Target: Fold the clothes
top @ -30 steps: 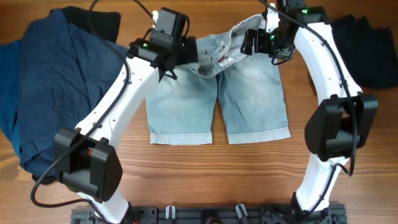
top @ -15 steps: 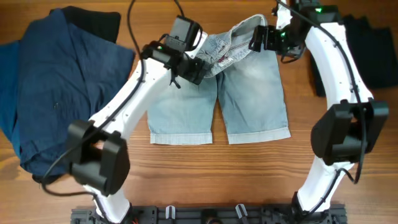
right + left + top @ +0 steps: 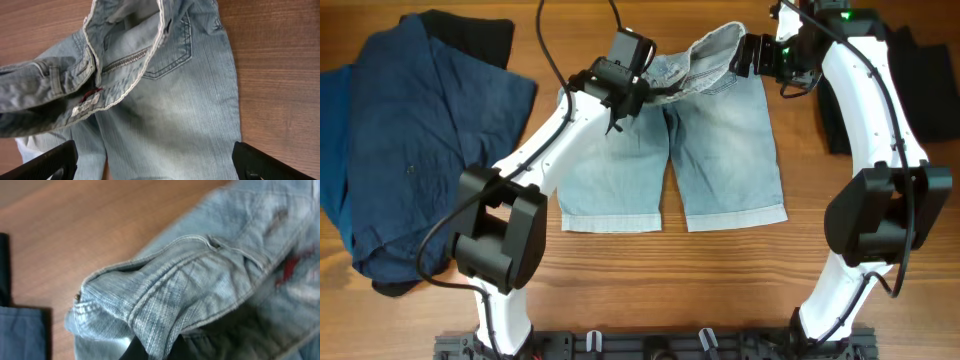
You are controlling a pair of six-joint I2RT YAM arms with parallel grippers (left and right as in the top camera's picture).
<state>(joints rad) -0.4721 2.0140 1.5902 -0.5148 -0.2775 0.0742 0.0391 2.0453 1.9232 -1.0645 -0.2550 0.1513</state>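
The clothes in play are light-blue denim shorts (image 3: 720, 150), lying flat with the hemmed legs toward the table's front and the waistband bunched up at the far end. My left gripper (image 3: 645, 93) is shut on a fold of the waistband (image 3: 165, 290), which rises between its dark fingers (image 3: 137, 349) at the bottom of the left wrist view. My right gripper (image 3: 157, 165) hangs wide open over the seat of the shorts (image 3: 170, 110) with nothing between its fingers. In the overhead view the right gripper (image 3: 740, 58) is by the right end of the waistband.
A dark blue garment (image 3: 410, 130) is spread over the left of the wooden table (image 3: 620, 280), with a black one (image 3: 480, 35) behind it. Another black garment (image 3: 920, 80) lies at the far right. Bare wood shows in front of the hems.
My left gripper has moved slightly right and down to the waistband and shut on it. The right gripper has drifted slightly right and back, still open.
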